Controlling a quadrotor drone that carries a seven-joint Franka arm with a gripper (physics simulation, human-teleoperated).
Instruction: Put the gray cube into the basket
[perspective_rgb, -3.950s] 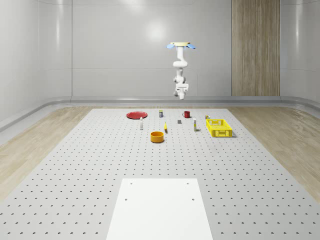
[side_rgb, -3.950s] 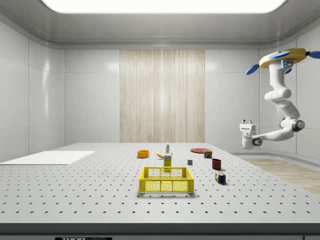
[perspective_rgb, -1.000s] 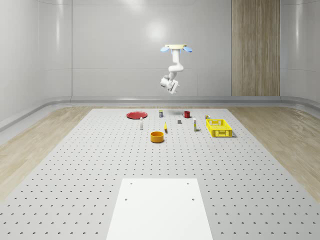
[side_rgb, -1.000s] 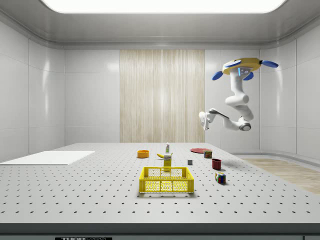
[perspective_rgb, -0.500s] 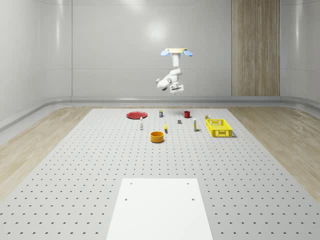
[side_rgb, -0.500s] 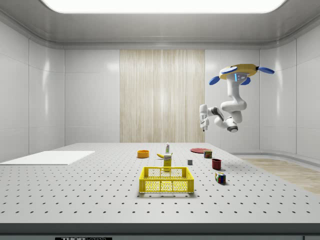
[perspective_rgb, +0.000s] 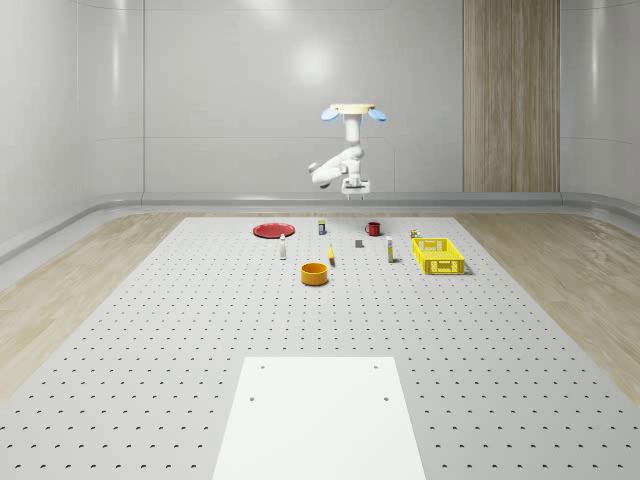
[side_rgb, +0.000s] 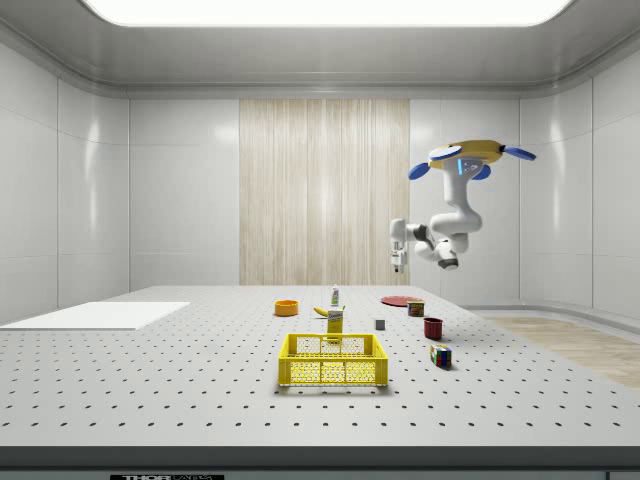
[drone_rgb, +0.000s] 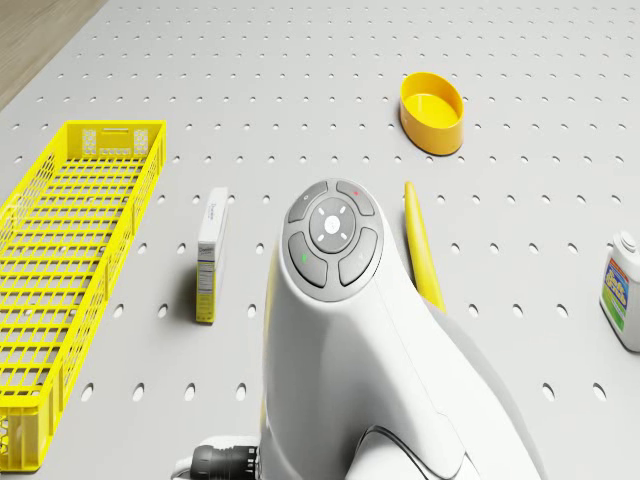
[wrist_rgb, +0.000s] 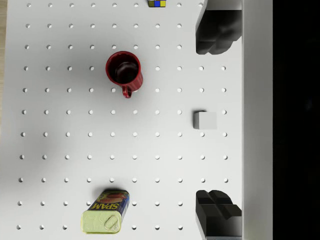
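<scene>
Yellow wire-mesh plastic basket (perspective_rgb: 439, 256) sits on the table with nothing in it, toward the whole-scene view's right. Round orange bowl (perspective_rgb: 315, 273) is also empty; dark red ceramic mug (wrist_rgb: 124, 70) upright, inside dark.

Small gray cube (wrist_rgb: 205, 120) lies on the white perforated metal table (perspective_rgb: 200, 330), left of the mug and the basket in the whole-scene view and apart from both. In the wrist view it sits directly between the two dark fingertips (wrist_rgb: 216, 31), well below them.

Drone (side_rgb: 467, 157) hovers high above the table's far end, roughly over the mug and cube. Arm folded, white two-finger gripper (side_rgb: 398, 259) pointing down, fingers spread wide, holding nothing.

Other items: flat red plate (perspective_rgb: 272, 230), yellow banana (drone_rgb: 422, 244), tin labelled SPAM (wrist_rgb: 106, 212) standing upright, multicoloured puzzle cube (side_rgb: 440, 355), small carton (drone_rgb: 208, 253), white bottle (drone_rgb: 624, 301).

Glossy white wall panels, one wood-slat panel (side_rgb: 323, 190), wood floor strips beside the table.
</scene>
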